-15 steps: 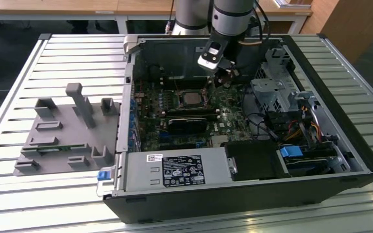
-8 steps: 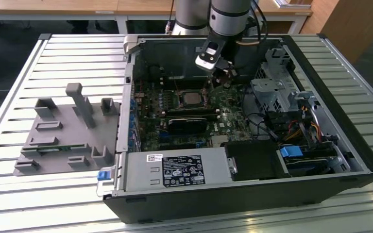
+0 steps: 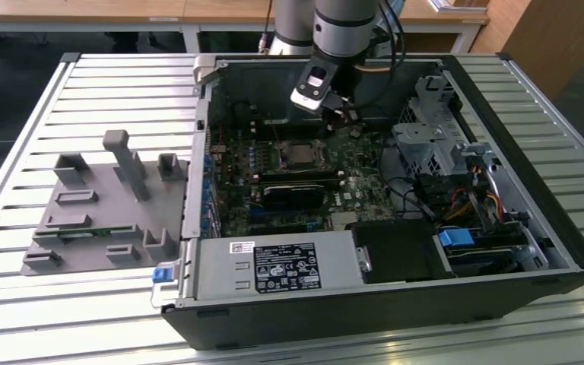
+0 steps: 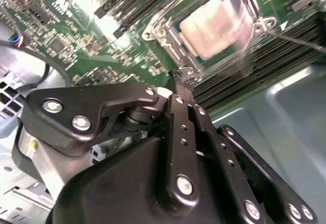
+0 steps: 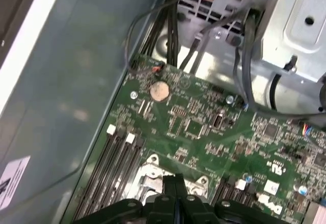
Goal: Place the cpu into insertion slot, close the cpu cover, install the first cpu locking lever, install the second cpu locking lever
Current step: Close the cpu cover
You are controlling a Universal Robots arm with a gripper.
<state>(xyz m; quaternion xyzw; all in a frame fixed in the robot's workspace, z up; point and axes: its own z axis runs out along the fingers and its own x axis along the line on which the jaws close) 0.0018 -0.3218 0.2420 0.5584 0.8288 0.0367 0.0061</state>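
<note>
The cpu (image 4: 214, 23), pale silver on top, lies in the insertion slot (image 3: 300, 154) on the green circuit board (image 5: 204, 132). The silvery cpu cover (image 4: 164, 30) frames the chip and lies down around it. My gripper (image 4: 183, 81) is shut, its black fingers (image 4: 179, 127) pressed together with nothing seen between them. Its tip hovers right at one edge of the cover. In the exterior view the gripper (image 3: 345, 120) hangs just behind the slot, inside the open computer case. A corner of the cover (image 5: 153, 175) shows beside the fingers (image 5: 175, 196) in the first wrist view.
Long black memory slots (image 5: 119, 158) run beside the socket. A thin metal rod (image 4: 300, 39) crosses near the cover. Cables (image 5: 244, 56) and a metal drive cage (image 3: 426, 144) stand on the exterior view's right. A grey fixture (image 3: 99, 205) sits on the slatted table (image 3: 28, 304).
</note>
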